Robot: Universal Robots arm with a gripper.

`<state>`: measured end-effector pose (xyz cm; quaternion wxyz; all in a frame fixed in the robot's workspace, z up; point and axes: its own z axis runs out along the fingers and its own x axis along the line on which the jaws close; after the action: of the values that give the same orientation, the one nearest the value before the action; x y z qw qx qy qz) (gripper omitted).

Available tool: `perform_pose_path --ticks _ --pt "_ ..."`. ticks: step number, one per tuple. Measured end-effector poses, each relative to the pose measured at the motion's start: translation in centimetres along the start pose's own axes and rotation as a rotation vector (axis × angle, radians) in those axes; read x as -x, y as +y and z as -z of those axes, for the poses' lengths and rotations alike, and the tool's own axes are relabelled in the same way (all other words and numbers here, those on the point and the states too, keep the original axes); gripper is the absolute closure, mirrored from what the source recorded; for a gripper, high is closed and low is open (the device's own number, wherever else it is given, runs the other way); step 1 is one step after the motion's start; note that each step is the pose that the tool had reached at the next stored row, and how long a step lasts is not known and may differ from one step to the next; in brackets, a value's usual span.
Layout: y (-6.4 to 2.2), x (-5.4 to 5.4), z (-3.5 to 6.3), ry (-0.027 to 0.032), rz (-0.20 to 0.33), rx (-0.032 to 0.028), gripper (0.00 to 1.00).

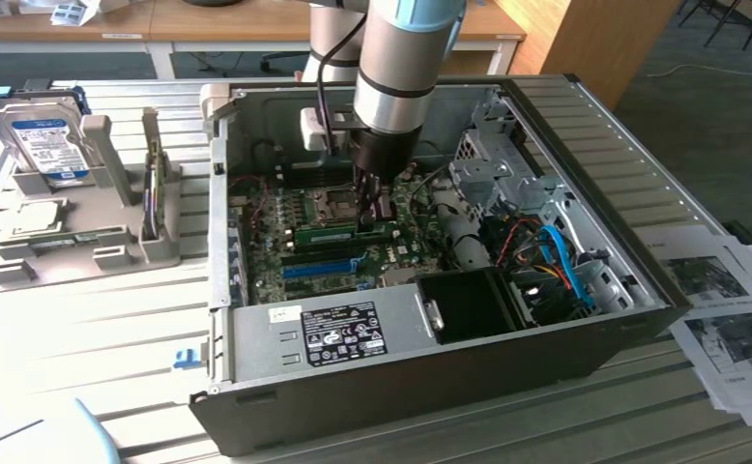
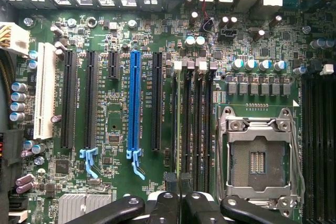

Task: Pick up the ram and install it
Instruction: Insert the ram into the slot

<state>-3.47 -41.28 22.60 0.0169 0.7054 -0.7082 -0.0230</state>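
Open computer case (image 1: 390, 358) on a slatted table (image 1: 93, 329), side panel off, motherboard (image 1: 337, 263) exposed. Robot arm reaching down into the case, gripper (image 1: 379, 215) low over the board beside the empty CPU socket (image 1: 338, 203). Claw narrow, fingers (image 2: 170, 184) drawn almost together above one end of the black memory slots (image 2: 197, 124). The ram (image 1: 329, 233) standing on edge on the board, in line with those slots, stretching from under the fingertips toward the exterior view's left. Parallel to it and close by, the bright blue slot (image 1: 318, 270). Fingertips at or just above one end of the ram; actual contact or pinch not determinable. Outside the case, on the exterior view's left: grey rack (image 1: 118, 253) with a blue-labelled hard drive (image 1: 43, 145) upright in it. On the exterior view's right: printed sheets (image 1: 724, 309).
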Motion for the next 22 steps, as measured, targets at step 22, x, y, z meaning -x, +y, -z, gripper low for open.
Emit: perform_pose_path --ticks 22 --pt "0.02 0.0 0.34 0.0004 0.0 0.0 0.82"
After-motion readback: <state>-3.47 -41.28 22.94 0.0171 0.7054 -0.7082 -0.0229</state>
